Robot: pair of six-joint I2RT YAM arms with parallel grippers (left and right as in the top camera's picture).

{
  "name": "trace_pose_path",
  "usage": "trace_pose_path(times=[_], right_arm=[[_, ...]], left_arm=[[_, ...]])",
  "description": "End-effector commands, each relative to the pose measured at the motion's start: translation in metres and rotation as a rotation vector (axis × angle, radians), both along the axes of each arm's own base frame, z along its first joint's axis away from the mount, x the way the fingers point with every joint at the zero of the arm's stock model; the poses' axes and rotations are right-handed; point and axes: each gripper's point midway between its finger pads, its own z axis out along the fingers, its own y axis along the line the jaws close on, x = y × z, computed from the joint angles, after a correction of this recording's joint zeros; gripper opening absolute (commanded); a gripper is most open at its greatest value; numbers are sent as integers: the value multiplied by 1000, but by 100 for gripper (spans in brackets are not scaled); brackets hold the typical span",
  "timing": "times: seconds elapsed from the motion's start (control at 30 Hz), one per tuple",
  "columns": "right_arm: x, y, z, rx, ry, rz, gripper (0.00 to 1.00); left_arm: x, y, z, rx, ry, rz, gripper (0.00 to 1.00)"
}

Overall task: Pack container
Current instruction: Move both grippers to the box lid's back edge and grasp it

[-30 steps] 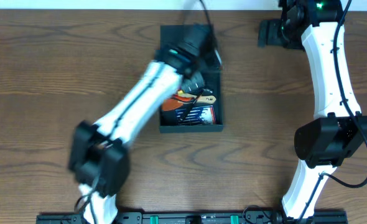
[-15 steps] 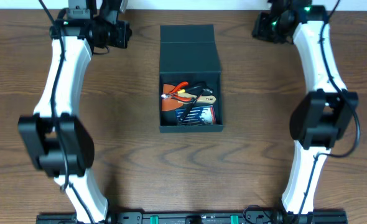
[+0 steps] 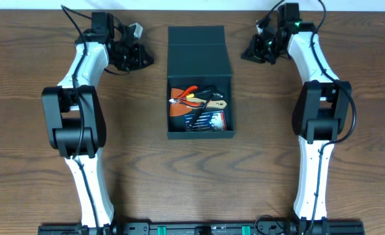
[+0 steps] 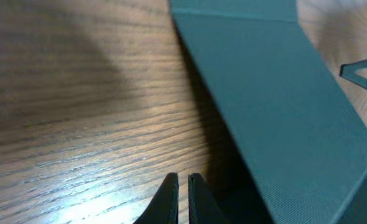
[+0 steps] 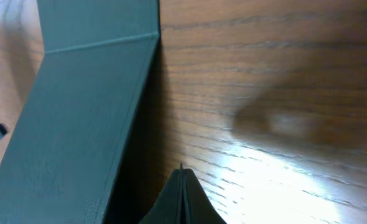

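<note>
Container (image 3: 199,57) sits centre-top of overhead view on worktop (image 3: 29,163). Flap lid is up & tilted toward the upper edge, so box mouth is open. Inside, lower half: orange-handled pliers (image 3: 183,93), tan-handled tool (image 3: 217,103), dark striped pack (image 3: 209,119). Looks loaded, so packing prob. done bar closing.

L gripper (image 3: 137,57) is upper left, near lid's left edge, not touching. R gripper (image 3: 252,51) is upper right, mirror pos. L wrist view: tips nearly together, thin slit only, nothing held, low over the wood w/ lid slope at right of frame. R wrist view: tips pressed together, empty, lid slope at left.

Judgement: arms flank the flap symmetrically, tips closed to act as blunt pushers, so step in hand is likely folding lid down. Risk: one-sided push skews the box.
</note>
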Motion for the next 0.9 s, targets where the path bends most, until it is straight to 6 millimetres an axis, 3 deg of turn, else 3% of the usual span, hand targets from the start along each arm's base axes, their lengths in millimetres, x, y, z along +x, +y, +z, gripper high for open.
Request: trace_pose_path(times=[0.0,0.17,0.37,0.67,0.87], right_arm=[[-1,15,3,46,-11,34,1],[5,28,4,26,-56,54,1],[8,28,-16,-101,-60,40,1],[-1,48,-38,2,4,64,1],[2,38,-39,4,7,47,1]], left_arm=[[-1,-11,-3,-30,16,-4,6],[0,-34,-7,-31,-3,-46,6],[-3,-56,-18,-27,-4,-88,6],[0,-48,-31,-2,10,-61,6],[5,-36,-30,-8,13,-24,6]])
